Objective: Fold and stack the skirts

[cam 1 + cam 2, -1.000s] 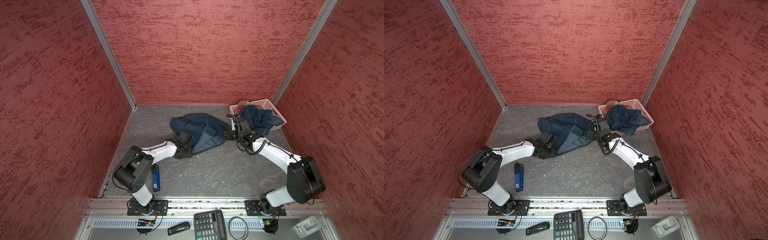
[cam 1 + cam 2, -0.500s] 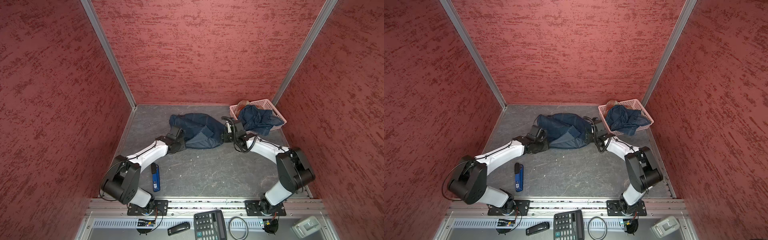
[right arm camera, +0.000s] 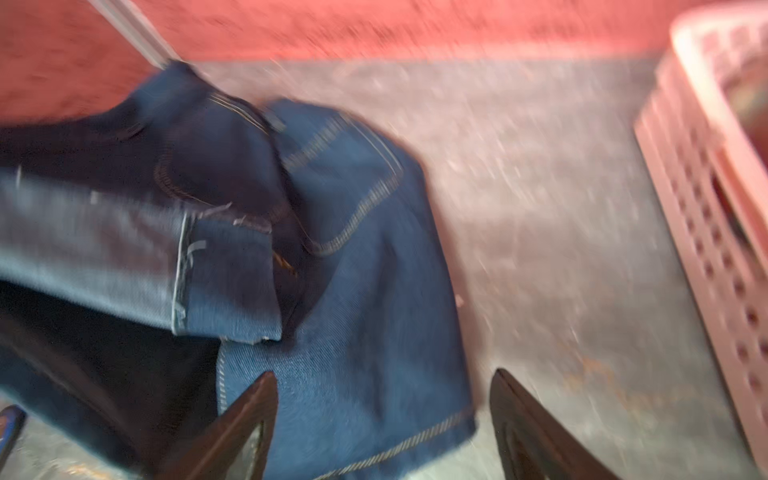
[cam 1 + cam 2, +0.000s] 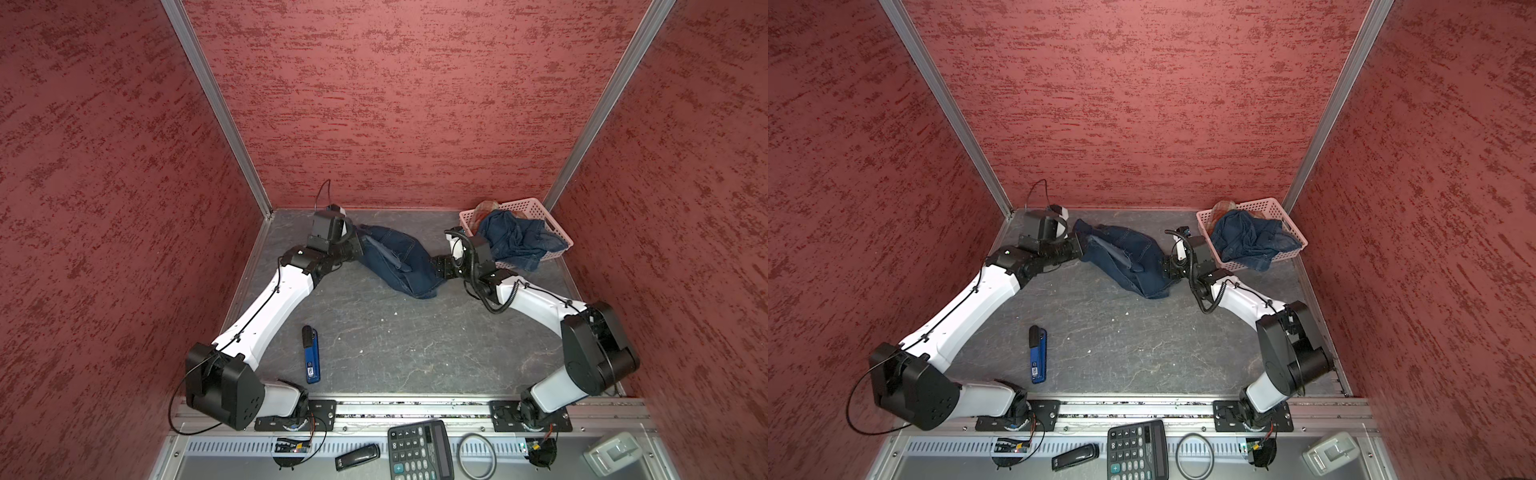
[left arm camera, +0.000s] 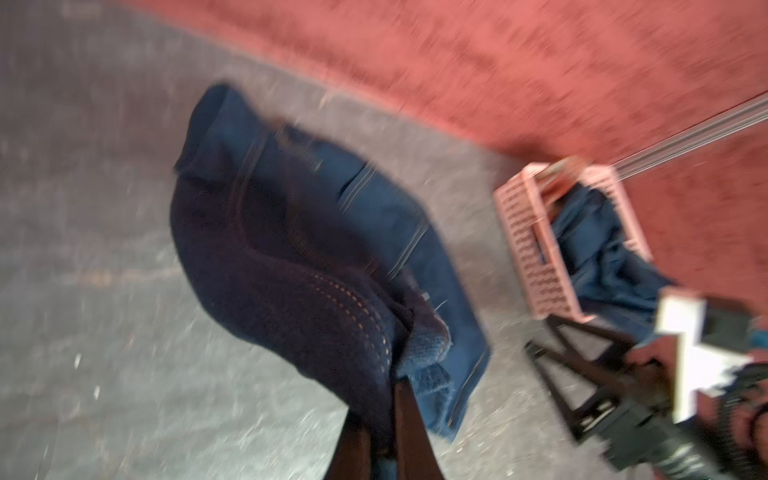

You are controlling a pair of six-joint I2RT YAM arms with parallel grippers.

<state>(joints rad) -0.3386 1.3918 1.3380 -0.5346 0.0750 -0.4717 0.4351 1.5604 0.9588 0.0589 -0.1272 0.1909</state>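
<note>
Denim skirt (image 4: pixel 399 266) lies crumpled just beside pink basket (image 4: pixel 536 208) | left gripper (image 5: pixel 386 399): we see jaws clamped on its end away from basket | right gripper (image 3: pixel 384 374): jaws wide apart, basket-side hem between them

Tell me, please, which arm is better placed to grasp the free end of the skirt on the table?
Right. The right gripper is open, jaws straddling a hem corner of the skirt; the left gripper is shut on the opposite end, so it is occupied.

Overhead pair, wrist cameras close on skirt (image 5: pixel 291 249)
</note>
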